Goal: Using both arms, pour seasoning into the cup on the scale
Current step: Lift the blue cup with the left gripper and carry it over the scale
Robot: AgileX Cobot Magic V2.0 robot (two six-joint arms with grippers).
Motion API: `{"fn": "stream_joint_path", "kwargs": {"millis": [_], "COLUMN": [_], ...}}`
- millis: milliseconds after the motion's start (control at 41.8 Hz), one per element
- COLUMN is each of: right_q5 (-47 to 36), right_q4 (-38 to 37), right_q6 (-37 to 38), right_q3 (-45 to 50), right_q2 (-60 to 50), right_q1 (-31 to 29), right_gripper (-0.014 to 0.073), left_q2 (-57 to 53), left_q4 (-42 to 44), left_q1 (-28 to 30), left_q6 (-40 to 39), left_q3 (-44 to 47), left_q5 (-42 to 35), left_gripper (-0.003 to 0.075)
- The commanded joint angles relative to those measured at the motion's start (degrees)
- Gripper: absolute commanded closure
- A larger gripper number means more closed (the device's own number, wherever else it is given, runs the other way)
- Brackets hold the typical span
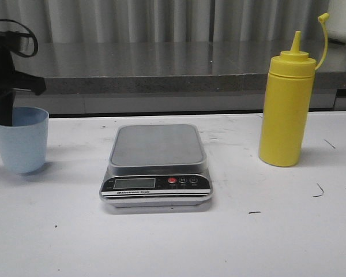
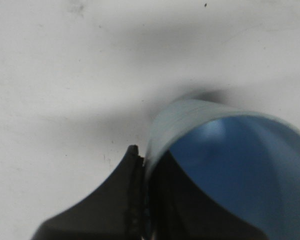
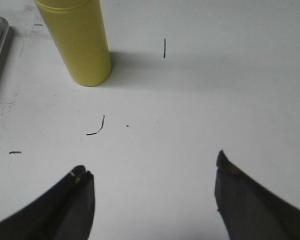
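Presently, cup: the small pale blue matte plastic tumbler (image 1: 22,139) stands at the table's left edge, well apart from the scale, because it has yet to be carried over.
Left claw: my left gripper (image 2: 142,165) straddles the tumbler's wall, one finger outside and one inside the rim, closed on it so I can lift it without tipping.
Scale: the flat grey steel-topped digital kitchen scale (image 1: 156,165) sits in the middle with a bare platform, waiting for the cup.
Seasoning: the tall opaque yellow plastic squeeze bottle (image 1: 287,108) stands upright to the right of the scale, cap off and dangling on its strap, ready for pouring.
Right claw: my right gripper (image 3: 152,177) hangs with fingers wide apart, short of the bottle and holding nothing, lined up toward it for a later grasp, I judge.
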Motion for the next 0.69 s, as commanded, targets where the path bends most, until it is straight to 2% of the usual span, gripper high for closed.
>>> {"fn": "stream_joint_path", "kwargs": {"millis": [0, 287, 406, 669], "right_q5": [-3.3, -3.3, -3.3, -3.3], "right_q4": [-0.7, -0.7, -0.7, -0.7], "right_q6": [-0.7, -0.7, -0.7, -0.7], "right_q3": [-1.5, -1.5, -1.5, -1.5], "right_q2": [0.0, 0.0, 0.0, 0.0], "right_q1": [-0.2, -0.2, -0.2, -0.2], "right_gripper": [0.0065, 0.0065, 0.0065, 0.0065], "left_q2": [-4.4, -4.4, -4.4, -3.9], "left_q4": [-1.2, -3.9, -6.0, -7.1], "left_q1": [-0.6, -6.2, -9.0, -16.1], "left_q6": [-0.2, -0.2, -0.2, -0.2], "left_q3": [-5.6, -18.7, -21.7, -22.4], "left_q5": [3.2, 11.6, 11.2, 5.6], "left_gripper": [0.0740, 0.0740, 0.0740, 0.0740]}}
